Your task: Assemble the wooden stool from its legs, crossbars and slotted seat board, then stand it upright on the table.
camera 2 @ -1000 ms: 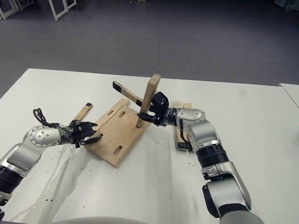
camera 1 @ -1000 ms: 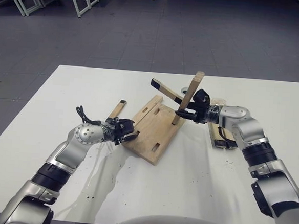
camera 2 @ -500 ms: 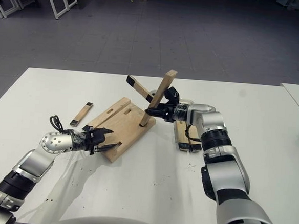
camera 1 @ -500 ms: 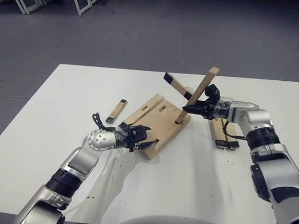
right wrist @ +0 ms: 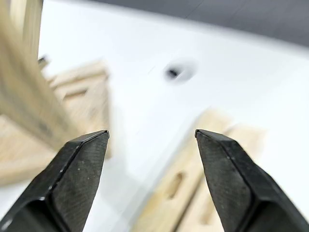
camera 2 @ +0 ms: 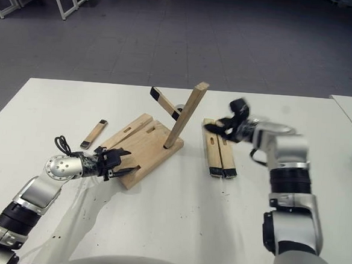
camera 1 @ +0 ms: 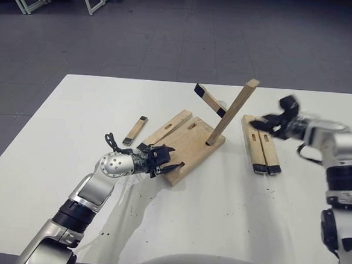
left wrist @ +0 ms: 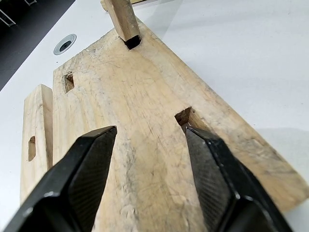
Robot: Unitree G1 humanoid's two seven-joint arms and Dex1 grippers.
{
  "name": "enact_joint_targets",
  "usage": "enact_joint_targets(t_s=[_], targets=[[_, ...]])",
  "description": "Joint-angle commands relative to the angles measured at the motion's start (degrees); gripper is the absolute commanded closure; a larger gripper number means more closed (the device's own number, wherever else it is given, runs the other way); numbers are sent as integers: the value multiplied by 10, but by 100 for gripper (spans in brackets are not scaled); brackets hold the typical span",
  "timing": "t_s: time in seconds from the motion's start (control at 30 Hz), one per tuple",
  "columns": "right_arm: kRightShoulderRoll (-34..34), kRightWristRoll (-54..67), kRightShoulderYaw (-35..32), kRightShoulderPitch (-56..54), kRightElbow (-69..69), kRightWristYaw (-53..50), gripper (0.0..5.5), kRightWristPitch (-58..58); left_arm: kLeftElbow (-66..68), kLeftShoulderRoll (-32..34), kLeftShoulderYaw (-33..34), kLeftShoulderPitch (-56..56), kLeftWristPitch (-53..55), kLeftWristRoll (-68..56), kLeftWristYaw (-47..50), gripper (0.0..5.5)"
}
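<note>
Slotted seat board (camera 1: 184, 138) flat on the table (camera 1: 35, 152), one leg (camera 1: 233, 110) tilted in its far slot, a black-tipped crossbar (camera 1: 206, 98) touching that leg, left gripper (camera 1: 169, 159) spread open over the board's near corner, right gripper (camera 1: 276, 116) open above two legs (camera 1: 261, 145) lying right of the board

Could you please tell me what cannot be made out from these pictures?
How deep the upright leg sits in the seat board: left wrist view, the slot hides it.
Whether the crossbar joins that leg: eye views, the leg covers the spot.
Right tool: eye views, blurred.
The two lying legs: right wrist view, blurred, cut by the edge.
</note>
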Motion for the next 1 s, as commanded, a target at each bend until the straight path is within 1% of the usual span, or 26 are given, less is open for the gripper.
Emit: enact_joint_targets(t_s=[0.03,0.07,0.13,0.17,0.23,0.3,0.37,0.43,0.47,0.53,0.6,0.67,0.7,0.73,0.8,0.87,1.0], targets=[[72,66,-102,-129,-29,-92,220,-47,15,5,-8,20,21,12,-5,286],[100,90,-130,-154,-28,-115,220,-70,18,4,-9,17,20,13,-5,286],[135,112,-154,-179,-16,-142,220,-110,23,2,-10,12,18,14,-6,286],[144,116,-154,-181,-9,-146,220,-118,24,2,-11,11,18,15,-7,286],[161,111,-123,-159,10,-131,220,-120,23,1,-13,11,18,16,-7,286],[181,79,-46,-106,32,-98,220,-107,25,-2,-15,10,17,17,-5,286],[183,32,52,-35,50,-84,220,-70,34,-8,-19,2,15,19,-4,286],[171,8,101,10,40,-76,220,-46,40,-9,-18,-4,13,20,-3,286],[168,9,96,9,37,-82,220,-42,43,-9,-17,-5,12,20,-3,286],[164,28,56,-27,34,-101,220,-44,39,-9,-14,2,13,20,-2,286],[164,69,-9,-69,5,-127,220,-45,32,-7,-12,8,16,18,-1,286],[164,128,-95,-99,-59,-163,220,-45,20,-13,-5,12,24,7,1,286],[162,153,-132,-94,-96,-185,220,-32,7,-18,3,14,34,-4,2,286],[158,168,-155,-83,-128,-203,220,-22,-4,-21,10,15,42,-13,4,286],[156,188,-188,-27,-192,-238,220,10,-30,-30,39,12,61,-38,15,286],[151,185,-197,51,-244,-260,220,29,-50,-33,77,9,81,-58,33,286],[159,144,-173,220,-301,-301,220,44,-19,-17,132,10,65,-47,76,286]])
